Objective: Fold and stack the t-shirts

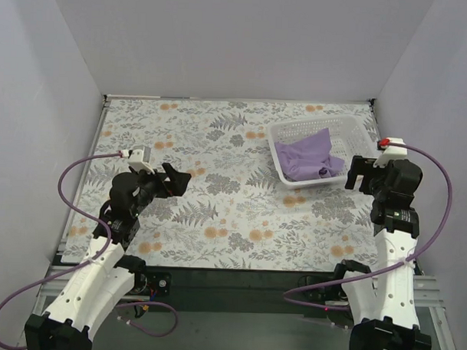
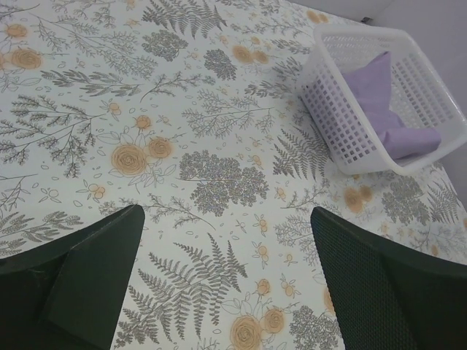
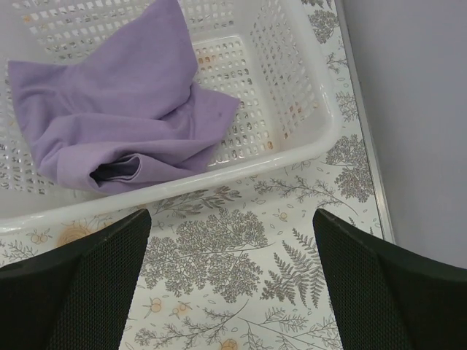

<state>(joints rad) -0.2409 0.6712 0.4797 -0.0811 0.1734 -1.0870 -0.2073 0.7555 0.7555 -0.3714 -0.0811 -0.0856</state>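
Along the near edge of the bench (image 1: 216,220) both arms are mounted, and neither holds anything. The left gripper (image 1: 180,179) hovers over the left half of the floral surface, its jaws apart and empty. The right gripper (image 1: 361,176) hangs by the right edge, just beside the near side of the basket (image 1: 275,153), its jaws likewise apart and empty.

Toward the far right corner the white lattice basket stands upright. The lavender t-shirt (image 1: 311,155) lies crumpled inside it, one part riding up toward the far wall.

Assessment: the task appears to be at its start. The shirt is not yet lifted out, and nothing is spread, folded or stacked.

Not determinable: neck, tag and sleeves are lost in the bunching, and whether another garment lies beneath cannot be told. Both wrist views cut the fingers off at the frame.
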